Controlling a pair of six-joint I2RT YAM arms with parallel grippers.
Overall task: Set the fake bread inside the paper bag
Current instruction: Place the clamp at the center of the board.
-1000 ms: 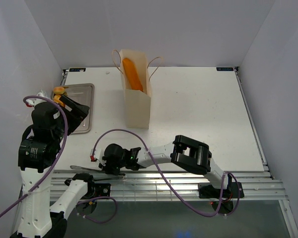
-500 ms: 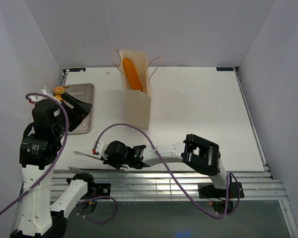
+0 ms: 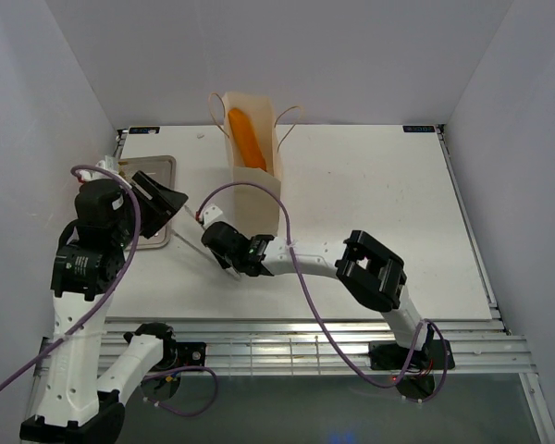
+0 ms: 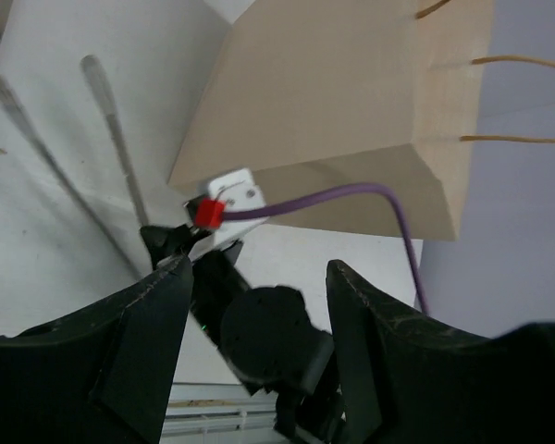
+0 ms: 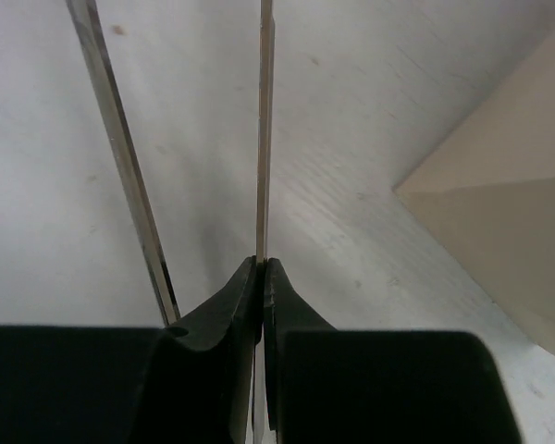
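Bread sits in the bag: a long orange loaf [image 3: 246, 139] stands on end inside the bag [image 3: 257, 199], its top showing below the rim. The bag stands upright toward the far side of the counter [image 3: 379, 203], left of the middle, with its cord handles drooping to either side.

Your right gripper [image 5: 262, 270] is pressed together on one blade of the tongs [image 4: 116, 139], pinching the thin metal strip edge-on between its fingertips. The second blade runs free just to the left in the right wrist view. You cannot tell from these views whether the tongs touch the counter or hang just above it. The bag's lower corner is near, to their right. The right arm reaches across the counter to the left and ends just in front of the bag's left side. Its purple cable [image 4: 333, 192] arcs in front of the bag.

Your left gripper [image 4: 259, 265] is spread wide and holds nothing. It hangs raised over the tray [image 3: 159, 165], which lies at the far left and is partly hidden under it. Its wrist camera looks between the fingers onto the right gripper, the tongs and the side of the bag.
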